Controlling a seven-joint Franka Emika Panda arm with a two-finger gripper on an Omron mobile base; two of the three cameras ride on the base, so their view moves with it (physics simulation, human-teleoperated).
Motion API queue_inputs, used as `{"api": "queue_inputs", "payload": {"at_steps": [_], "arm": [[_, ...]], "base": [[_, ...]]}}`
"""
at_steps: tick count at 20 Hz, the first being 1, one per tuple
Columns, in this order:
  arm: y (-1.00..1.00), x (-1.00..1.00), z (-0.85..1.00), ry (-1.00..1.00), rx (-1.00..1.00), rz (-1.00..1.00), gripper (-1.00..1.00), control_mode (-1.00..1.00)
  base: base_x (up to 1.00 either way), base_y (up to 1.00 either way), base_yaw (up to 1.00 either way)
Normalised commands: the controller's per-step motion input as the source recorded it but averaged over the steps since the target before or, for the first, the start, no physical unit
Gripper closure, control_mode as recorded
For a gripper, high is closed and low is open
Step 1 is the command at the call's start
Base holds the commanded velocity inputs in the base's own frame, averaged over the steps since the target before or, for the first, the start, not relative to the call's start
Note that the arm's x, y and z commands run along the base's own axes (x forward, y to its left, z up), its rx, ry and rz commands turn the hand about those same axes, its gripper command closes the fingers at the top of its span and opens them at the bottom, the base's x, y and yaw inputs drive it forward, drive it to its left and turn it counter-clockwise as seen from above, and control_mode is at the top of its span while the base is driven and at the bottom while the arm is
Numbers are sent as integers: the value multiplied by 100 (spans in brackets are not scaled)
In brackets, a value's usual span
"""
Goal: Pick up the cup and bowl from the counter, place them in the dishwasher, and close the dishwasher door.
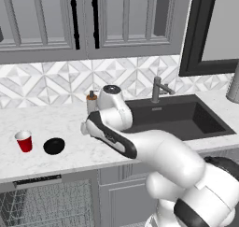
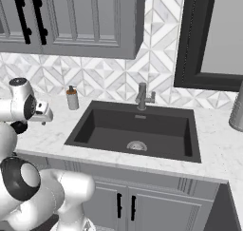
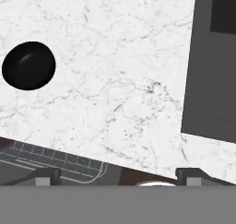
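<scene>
The red cup point(image 1: 24, 141) stands upright on the white marble counter point(image 1: 70, 123) at the left. The black bowl point(image 1: 54, 146) sits just right of it, a small gap between them. Under them the dishwasher point(image 1: 46, 202) is open and shows its wire rack; the dishwasher door is out of view. My gripper point(image 3: 117, 177) hovers above the counter, open, with nothing between its fingertips point(image 3: 46, 177). In the hand view the bowl point(image 3: 28, 65) lies up and to the left, apart from the fingers, and the rack point(image 3: 55, 161) shows past the counter edge.
A dark inset sink point(image 1: 177, 118) with a faucet point(image 1: 158, 88) lies to the right of the arm. A soap dispenser point(image 1: 91, 101) stands by the backsplash behind the arm. Grey wall cabinets point(image 1: 93, 20) hang above. A metal container point(image 2: 237, 106) stands at the far right.
</scene>
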Motion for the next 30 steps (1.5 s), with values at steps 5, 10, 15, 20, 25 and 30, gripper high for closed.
{"api": "queue_inputs", "payload": {"at_steps": [5, 10, 15, 20, 25, 30], "arm": [[98, 64, -28, 39, -5, 3, -100, -100], [29, 24, 0, 29, -4, 5, -100, -100], [38, 0, -2, 3, 0, 0, -100, -100], [64, 10, -1, 0, 0, -3, -100, -100], [57, 22, -8, 0, 0, -4, -100, -100], [36, 35, -48, -9, 0, -3, -100, -100]], "base": [[0, 0, 0], [0, 0, 0], [0, 0, 0], [0, 0, 0], [0, 0, 0], [0, 0, 0]]}}
